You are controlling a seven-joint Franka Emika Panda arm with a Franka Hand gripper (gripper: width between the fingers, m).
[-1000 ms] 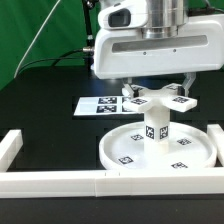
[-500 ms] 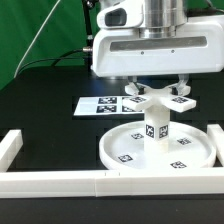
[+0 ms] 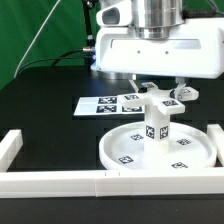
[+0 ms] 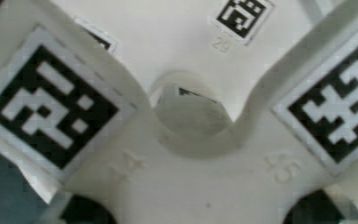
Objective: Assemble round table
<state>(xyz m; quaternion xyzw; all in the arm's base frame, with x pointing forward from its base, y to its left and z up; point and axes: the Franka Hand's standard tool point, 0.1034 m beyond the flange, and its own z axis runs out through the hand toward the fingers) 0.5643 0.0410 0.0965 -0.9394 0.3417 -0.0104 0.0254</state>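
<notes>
A black counter (image 3: 45,105) fills the scene under bright, even light, with a green backdrop (image 3: 25,25) behind it on the exterior view's left, a white rail frame (image 3: 60,180) along its near edge, and the marker board (image 3: 100,105) lying flat.

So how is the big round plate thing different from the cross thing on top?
The round disc is wide, rimmed and lies flat on the table; the cross-shaped base is smaller, has arms, and sits up high atop the leg, under the gripper. The disc is away from the gripper; the base is right at it. Both are white plastic with black-and-white tags.
</notes>
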